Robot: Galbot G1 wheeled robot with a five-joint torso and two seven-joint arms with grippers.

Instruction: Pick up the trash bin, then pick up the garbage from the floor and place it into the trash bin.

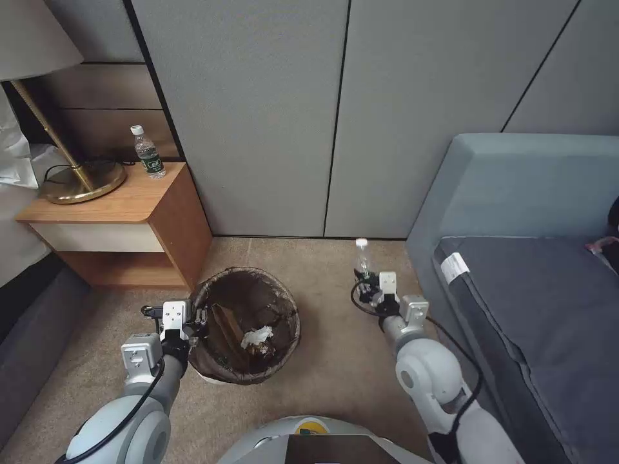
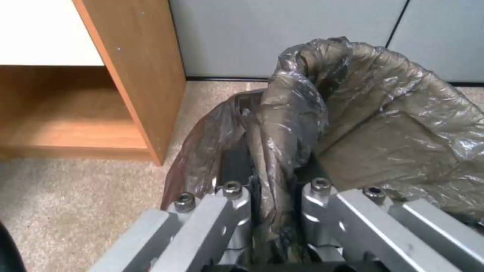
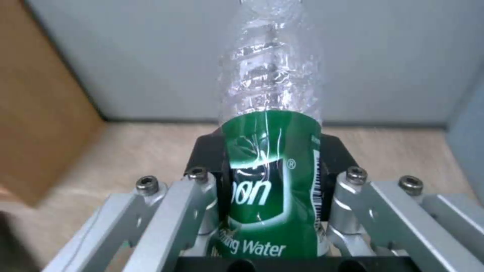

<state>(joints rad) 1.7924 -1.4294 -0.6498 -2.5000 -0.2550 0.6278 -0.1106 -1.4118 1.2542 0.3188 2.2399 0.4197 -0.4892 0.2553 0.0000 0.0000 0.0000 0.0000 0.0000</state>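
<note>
Garbage, a green-labelled plastic bottle (image 3: 270, 166), is sitting clamped in our right gripper (image 1: 376, 288), right of the trash bin (image 1: 245, 322). Our left gripper (image 1: 196, 322) is pinching the bin's bagged rim. We judge the next move calls for carrying the bottle left over the bin's mouth. Beige carpet (image 1: 329, 361) is spreading toward the nightstand (image 1: 122, 219) far left, sofa (image 1: 529, 270) on the right.

Clear crinkled plastic bottle (image 3: 270, 151), green wrap label: white lettering "oon" with ® mark, first letters hidden; lower line "ing Water", start cut off; barcode strip along label edge, digits unreadable. Other labels in the head view too small to read
</note>
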